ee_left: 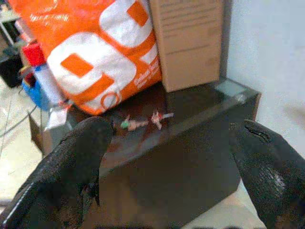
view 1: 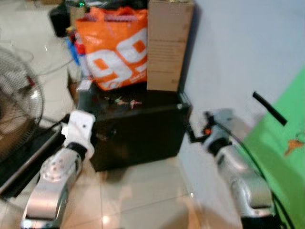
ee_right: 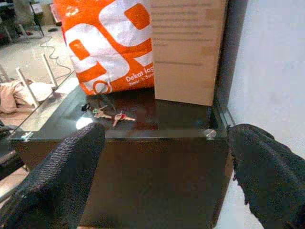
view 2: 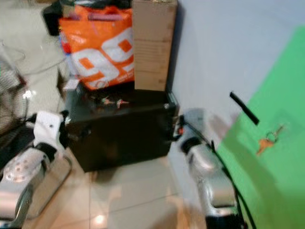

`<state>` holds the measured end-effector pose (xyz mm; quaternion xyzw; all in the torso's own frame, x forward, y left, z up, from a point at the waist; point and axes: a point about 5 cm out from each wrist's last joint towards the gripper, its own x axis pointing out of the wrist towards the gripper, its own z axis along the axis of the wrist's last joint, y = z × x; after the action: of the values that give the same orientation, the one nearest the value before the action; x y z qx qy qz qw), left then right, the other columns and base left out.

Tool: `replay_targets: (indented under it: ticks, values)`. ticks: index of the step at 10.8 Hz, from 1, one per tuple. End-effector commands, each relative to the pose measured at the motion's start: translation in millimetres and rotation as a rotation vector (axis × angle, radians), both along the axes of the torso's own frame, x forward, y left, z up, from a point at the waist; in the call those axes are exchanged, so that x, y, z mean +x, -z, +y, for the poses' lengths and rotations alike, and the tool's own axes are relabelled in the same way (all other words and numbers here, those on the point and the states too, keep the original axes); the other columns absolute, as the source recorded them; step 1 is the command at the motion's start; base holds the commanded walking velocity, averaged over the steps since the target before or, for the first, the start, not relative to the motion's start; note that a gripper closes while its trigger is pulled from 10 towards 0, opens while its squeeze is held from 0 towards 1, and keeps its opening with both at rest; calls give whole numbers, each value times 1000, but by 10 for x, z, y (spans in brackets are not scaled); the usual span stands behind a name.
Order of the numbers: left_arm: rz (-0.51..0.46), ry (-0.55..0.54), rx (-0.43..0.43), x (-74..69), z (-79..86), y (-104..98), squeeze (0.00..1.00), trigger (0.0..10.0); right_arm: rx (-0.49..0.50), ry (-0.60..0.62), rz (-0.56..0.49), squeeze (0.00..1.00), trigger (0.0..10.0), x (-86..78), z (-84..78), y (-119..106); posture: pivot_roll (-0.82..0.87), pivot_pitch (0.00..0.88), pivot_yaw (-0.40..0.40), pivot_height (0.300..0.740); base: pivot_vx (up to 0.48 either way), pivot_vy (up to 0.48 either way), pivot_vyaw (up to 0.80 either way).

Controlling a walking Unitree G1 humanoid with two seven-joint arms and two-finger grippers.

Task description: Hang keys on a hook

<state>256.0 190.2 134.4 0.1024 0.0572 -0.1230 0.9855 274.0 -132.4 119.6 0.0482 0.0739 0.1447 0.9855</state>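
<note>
A bunch of keys (view 1: pixel 125 101) with red and green heads lies on top of a low black cabinet (view 1: pixel 138 136); it also shows in the wrist views (ee_left: pixel 143 121) (ee_right: pixel 112 116). My left gripper (ee_left: pixel 171 126) is open, low in front of the cabinet's left side and short of the keys. My right gripper (ee_right: pixel 166 131) is open too, near the cabinet's right front corner. A second, orange bunch of keys (view 2: pixel 268 140) hangs on the green wall panel (view 2: pixel 281 181) at my right, below a black bar (view 2: pixel 244 108) that sticks out from the wall.
An orange and white bag (view 1: pixel 116 47) and a tall cardboard box (view 1: pixel 167 45) stand at the back of the cabinet top. A floor fan (view 1: pixel 16 107) stands at my left. The pale wall (view 1: pixel 233 47) runs along my right, over a tiled floor (view 1: pixel 143 195).
</note>
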Motion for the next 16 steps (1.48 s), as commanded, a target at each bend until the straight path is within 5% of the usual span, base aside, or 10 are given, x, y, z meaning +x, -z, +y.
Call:
replay_targets:
  ticks: [1,11,16]
  values:
    - [-14,19,-1,8,-56,-20,0,10000,-18,32,-4,1000,10000,-4,-105,14,-5,0,-8,740,289,0,0]
    - [-14,15,4,15,-43,-18,0,10000,-95,58,-65,1000,10000,14,-134,-9,-6,0,-9,740,278,0,681]
    - [-17,4,5,38,-32,-27,0,10000,-70,129,-22,1000,10000,26,-197,30,-8,0,-11,740,298,0,0]
